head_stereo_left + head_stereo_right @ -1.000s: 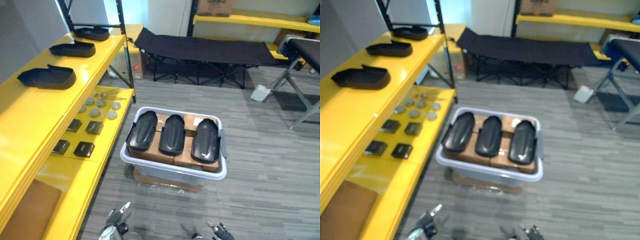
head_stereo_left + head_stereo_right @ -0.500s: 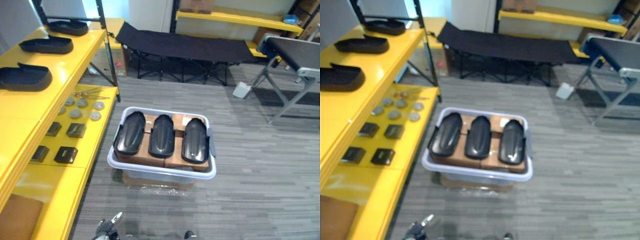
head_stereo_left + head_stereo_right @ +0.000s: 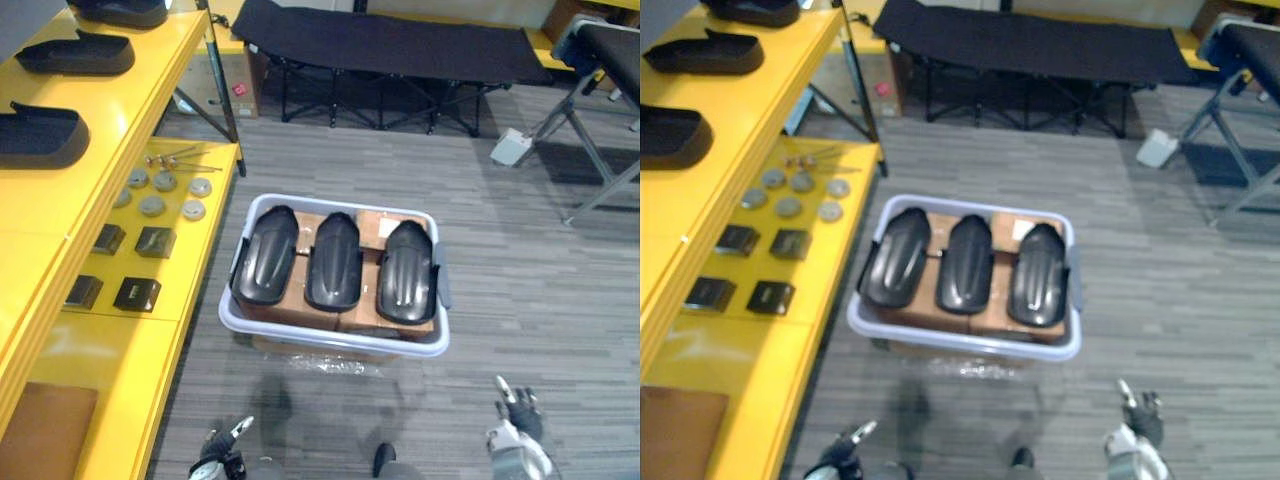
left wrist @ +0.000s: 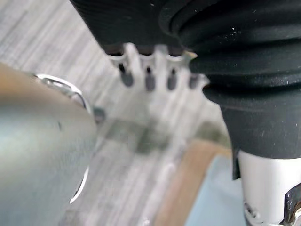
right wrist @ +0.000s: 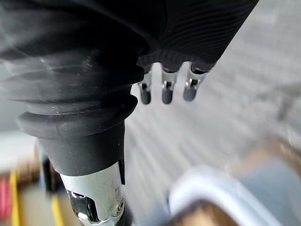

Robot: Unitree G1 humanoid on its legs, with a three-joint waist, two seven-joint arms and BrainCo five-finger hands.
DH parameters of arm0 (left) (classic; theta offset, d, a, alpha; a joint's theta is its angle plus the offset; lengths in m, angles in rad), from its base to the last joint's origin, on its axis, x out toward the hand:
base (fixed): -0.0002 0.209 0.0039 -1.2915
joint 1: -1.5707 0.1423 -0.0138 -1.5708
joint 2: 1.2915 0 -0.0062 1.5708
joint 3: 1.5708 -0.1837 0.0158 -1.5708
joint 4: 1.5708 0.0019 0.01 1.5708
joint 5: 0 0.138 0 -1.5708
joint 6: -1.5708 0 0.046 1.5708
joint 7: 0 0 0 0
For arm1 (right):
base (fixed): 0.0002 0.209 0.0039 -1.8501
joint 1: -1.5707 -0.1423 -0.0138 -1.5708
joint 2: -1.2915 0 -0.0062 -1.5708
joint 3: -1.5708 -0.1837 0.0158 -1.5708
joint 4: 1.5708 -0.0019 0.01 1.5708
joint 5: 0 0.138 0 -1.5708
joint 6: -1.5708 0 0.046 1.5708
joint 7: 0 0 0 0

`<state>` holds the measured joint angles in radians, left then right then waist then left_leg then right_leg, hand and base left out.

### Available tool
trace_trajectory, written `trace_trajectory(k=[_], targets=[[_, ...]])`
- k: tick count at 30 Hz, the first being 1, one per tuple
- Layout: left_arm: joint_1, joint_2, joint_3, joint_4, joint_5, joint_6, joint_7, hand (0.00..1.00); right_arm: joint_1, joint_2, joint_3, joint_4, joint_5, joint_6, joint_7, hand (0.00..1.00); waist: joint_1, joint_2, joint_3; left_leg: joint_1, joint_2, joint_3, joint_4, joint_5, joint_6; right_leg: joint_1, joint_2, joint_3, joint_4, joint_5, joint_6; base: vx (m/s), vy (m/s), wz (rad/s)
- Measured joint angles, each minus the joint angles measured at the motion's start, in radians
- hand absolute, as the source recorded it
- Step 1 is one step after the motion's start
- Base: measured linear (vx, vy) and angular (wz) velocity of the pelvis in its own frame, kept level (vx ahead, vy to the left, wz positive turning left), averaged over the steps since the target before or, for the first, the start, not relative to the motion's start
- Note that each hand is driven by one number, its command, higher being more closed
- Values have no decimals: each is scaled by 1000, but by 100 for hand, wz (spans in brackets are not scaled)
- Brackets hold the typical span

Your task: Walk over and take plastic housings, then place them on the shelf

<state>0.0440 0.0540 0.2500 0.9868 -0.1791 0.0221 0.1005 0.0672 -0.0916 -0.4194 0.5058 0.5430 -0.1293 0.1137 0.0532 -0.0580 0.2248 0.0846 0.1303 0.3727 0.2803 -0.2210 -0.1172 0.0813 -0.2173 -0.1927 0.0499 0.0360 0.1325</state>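
Three black plastic housings (image 3: 265,255) (image 3: 333,262) (image 3: 406,271) lie side by side on cardboard boxes inside a pale grey bin (image 3: 330,342) on the floor ahead. Several more black housings (image 3: 40,135) (image 3: 75,55) rest on the top of the yellow shelf (image 3: 60,215) at the left. My left hand (image 3: 222,458) hangs low at the bottom edge, short of the bin; in its wrist view its fingers (image 4: 149,75) are straight and hold nothing. My right hand (image 3: 515,428) is at the lower right, also open, with its fingers (image 5: 164,89) straight over the floor.
The lower yellow shelf carries small black boxes (image 3: 138,294), round grey discs (image 3: 152,205) and a brown board (image 3: 45,430). A black cot (image 3: 380,45) stands behind the bin. A metal-legged table (image 3: 600,120) and a small white box (image 3: 512,147) are at the right.
The camera has tipped down and shifted, so the bin sits nearer the middle. My right hand has come up into view at the lower right. The housings have not moved.
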Motion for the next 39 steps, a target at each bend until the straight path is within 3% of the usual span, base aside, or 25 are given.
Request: trace_trajectory(k=[1,2,3,4,5,6,7,8,9,11,14,17,21,25,28,30,33,35,39], targets=[[1,5,0,-10,-1,-4,-1,0,-14,-10,6,-19,0,0,4,0,0,-11,8,-33,-4,-14,65,-3,7,9,-23,2,6,3,-2,40,51,12],[14,10,-12,-22,-1,-10,-1,0,-39,-38,16,-34,0,0,9,0,-4,-21,10,-30,-27,-55,-23,-15,12,16,-41,4,11,4,-1,2,75,6],[29,8,-44,-27,-5,-11,-3,0,-72,-93,19,-44,1,2,13,0,-18,20,-6,-2,-28,-87,-129,26,30,1,-24,4,39,3,4,13,71,-2],[37,8,-59,-31,-4,-11,0,0,-104,-115,22,-50,1,11,13,0,-15,32,-3,-2,-24,-88,-127,29,35,-33,-25,1,95,-1,8,21,71,-6],[48,34,-76,-38,1,-11,1,0,-134,-122,22,-73,2,20,8,0,-13,45,5,-7,0,-98,-108,29,35,-55,4,15,109,-54,25,41,17,3],[59,64,-76,-33,1,-13,2,0,-149,-124,32,-101,3,21,-8,0,-15,45,13,-13,19,-114,-88,29,35,-37,63,38,-16,-73,6,23,3,11],[65,79,-76,-33,1,-14,3,0,-157,-125,33,-116,3,22,-13,0,-16,35,17,-18,19,-121,-78,29,34,-34,85,42,-75,-65,5,53,-57,22],[65,107,-77,-37,1,-19,3,0,-176,-130,35,-147,2,22,-35,0,-17,-5,38,-30,-3,-128,-39,23,31,-39,108,60,-128,59,-35,81,-108,24],[61,111,-77,-38,1,-21,3,0,-186,-147,37,-156,2,22,-45,0,-24,-16,48,-41,-10,-144,-4,9,33,-37,99,19,-116,42,-41,98,-81,15],[57,57,-101,-65,1,-43,1,0,-264,-228,48,-169,-7,25,-103,0,-37,39,100,-136,17,-190,158,-31,36,-50,105,36,-91,46,-40,50,17,-1],[28,58,-148,-77,-30,-69,16,0,-298,-281,50,-172,-7,28,-159,0,-41,111,129,-141,7,-228,102,-72,35,-97,124,40,-79,44,-39,10,47,-6],[11,61,-157,-123,-97,-86,52,0,-305,-281,57,-170,-5,48,-183,0,-40,92,184,-139,-5,-233,117,-72,36,-102,113,41,-54,44,-40,-21,48,-1],[11,64,-176,-155,-154,-131,112,0,-310,-281,53,-129,3,45,-234,0,-37,70,197,-140,-12,-284,117,-72,36,-100,110,28,-30,32,-57,10,44,15],[11,43,-180,-190,-177,-170,185,0,-318,-281,27,-12,63,23,-297,0,-26,89,209,-162,-18,-327,109,-70,37,-102,105,-7,-30,28,-61,10,-6,27],[25,12,-168,-187,-172,-199,242,0,-308,-276,14,36,72,-6,-325,0,-7,100,214,-197,-29,-334,140,-65,35,-122,96,-22,-29,26,-58,0,-1,1],[39,-12,-141,-177,-161,-209,257,0,-300,-267,15,32,73,-27,-334,0,-2,99,215,-235,-29,-333,246,-64,37,-115,95,-12,-27,22,-53,17,14,-24],[37,-27,-139,-175,-107,-261,288,0,-261,-261,8,-16,76,-66,-346,0,6,90,219,-287,-26,-330,394,-49,61,-112,79,34,-4,22,-53,23,117,-35],[27,-24,-155,-183,-66,-281,292,0,-233,-219,-8,-19,91,-95,-355,0,-20,87,221,-230,-17,-297,226,-88,58,-132,76,42,25,16,-42,21,169,-17],[-3,-1,-154,-198,1,-271,322,0,-100,-107,-30,-8,88,-105,-334,0,-3,47,235,-145,-23,-246,214,-88,58,-131,62,61,130,15,-40,-9,116,-19]])
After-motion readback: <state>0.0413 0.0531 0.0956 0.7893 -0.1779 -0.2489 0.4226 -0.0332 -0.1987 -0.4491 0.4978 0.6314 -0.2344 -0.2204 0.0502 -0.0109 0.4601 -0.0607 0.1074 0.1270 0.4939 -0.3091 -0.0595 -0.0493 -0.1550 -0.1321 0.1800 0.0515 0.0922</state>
